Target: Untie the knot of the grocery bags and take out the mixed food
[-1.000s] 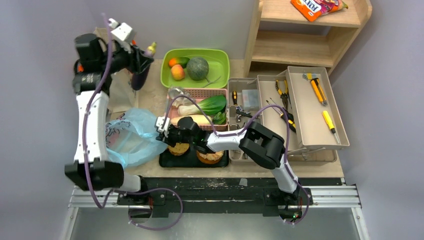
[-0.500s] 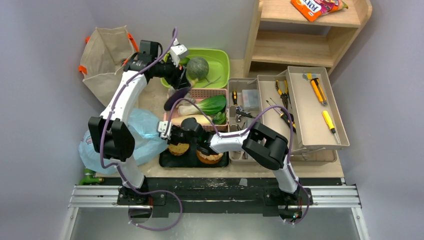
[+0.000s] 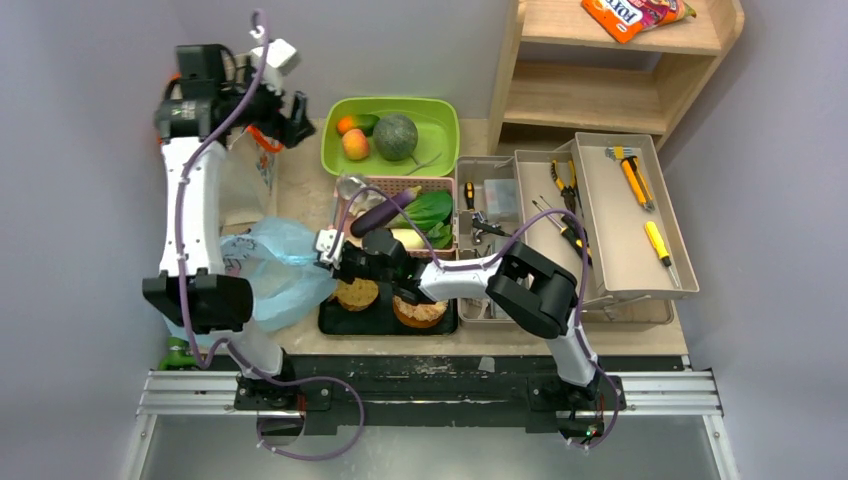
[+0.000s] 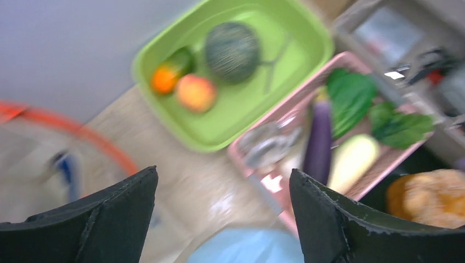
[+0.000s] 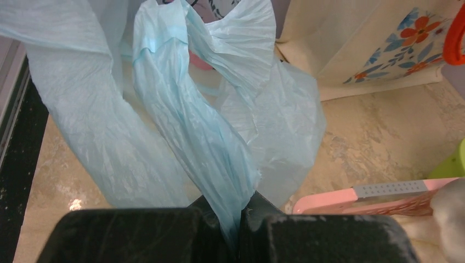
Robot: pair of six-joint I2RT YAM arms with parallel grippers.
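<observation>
My right gripper point(image 3: 330, 252) is shut on a handle of the light-blue plastic bag point(image 3: 270, 270); in the right wrist view the bunched plastic point(image 5: 186, 109) runs down between my shut fingers point(image 5: 307, 230). No knot shows. My left gripper point(image 3: 293, 112) is open and empty, high over the beige canvas tote point(image 3: 240, 185); its view is blurred. The purple eggplant point(image 4: 319, 137) lies in the pink basket point(image 3: 440, 183) with greens point(image 3: 425, 210) and radish point(image 3: 405, 238). Orange point(image 3: 345, 124), peach point(image 3: 355, 145) and melon point(image 3: 396, 137) lie in the green tray point(image 3: 440, 130).
Two round pastries point(image 3: 357, 294) sit on a black tray point(image 3: 330, 322) under my right arm. An open grey toolbox point(image 3: 610, 215) with tools fills the right side. A wooden shelf point(image 3: 600, 95) at the back right bears an orange snack packet point(image 3: 625, 12).
My left gripper carried the eggplant from the tote over to the pink basket, let it go there, and swung back up to the far left. My right gripper stayed shut on the bag.
</observation>
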